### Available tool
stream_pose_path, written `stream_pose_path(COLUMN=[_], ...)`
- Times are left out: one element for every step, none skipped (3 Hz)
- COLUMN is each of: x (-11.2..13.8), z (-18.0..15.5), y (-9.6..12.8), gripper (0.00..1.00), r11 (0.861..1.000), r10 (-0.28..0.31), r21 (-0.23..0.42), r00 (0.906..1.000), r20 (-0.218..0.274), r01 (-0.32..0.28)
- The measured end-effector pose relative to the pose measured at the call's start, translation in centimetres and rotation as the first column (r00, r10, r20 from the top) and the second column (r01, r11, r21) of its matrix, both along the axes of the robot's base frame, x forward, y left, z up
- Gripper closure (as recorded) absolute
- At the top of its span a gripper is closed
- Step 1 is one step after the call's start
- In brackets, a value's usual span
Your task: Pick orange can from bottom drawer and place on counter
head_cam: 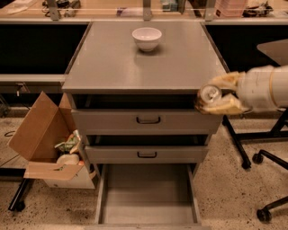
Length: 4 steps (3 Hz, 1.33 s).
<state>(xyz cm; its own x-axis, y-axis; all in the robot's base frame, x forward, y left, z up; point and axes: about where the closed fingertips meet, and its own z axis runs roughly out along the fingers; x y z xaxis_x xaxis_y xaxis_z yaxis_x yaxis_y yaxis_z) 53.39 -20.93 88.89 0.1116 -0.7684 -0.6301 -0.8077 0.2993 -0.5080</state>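
My gripper [215, 95] comes in from the right and is shut on the orange can [209, 94], whose silver top faces the camera. It holds the can at the cabinet's right front corner, level with the counter's front edge, in front of the top drawer front. The counter [135, 65] is the flat grey cabinet top. The bottom drawer [148, 197] is pulled out below, and its grey floor is bare.
A white bowl [146, 38] stands at the back middle of the counter. An open cardboard box [47, 143] with scraps sits on the floor to the left. Chair legs with castors [265, 179] stand at the right. A wooden bench [112, 9] runs behind.
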Motion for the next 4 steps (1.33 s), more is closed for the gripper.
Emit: stream_pose_path(x=[4.4, 8.0, 12.2, 15.9], z=[5.6, 7.5, 8.0, 7.3], y=[1.7, 2.4, 2.7, 3.0], gripper=[1.0, 1.0, 1.0, 1.0], r11=[0.998, 0.992, 0.975, 0.95], r10=[0.032, 0.042, 0.012, -0.052], r21=[0.053, 0.122, 0.22, 0.29], r00=[0.9976, 0.9952, 0.9917, 0.977], r20=[-0.062, -0.089, -0.128, -0.207], r01=[-0.028, -0.031, 0.017, 0.112])
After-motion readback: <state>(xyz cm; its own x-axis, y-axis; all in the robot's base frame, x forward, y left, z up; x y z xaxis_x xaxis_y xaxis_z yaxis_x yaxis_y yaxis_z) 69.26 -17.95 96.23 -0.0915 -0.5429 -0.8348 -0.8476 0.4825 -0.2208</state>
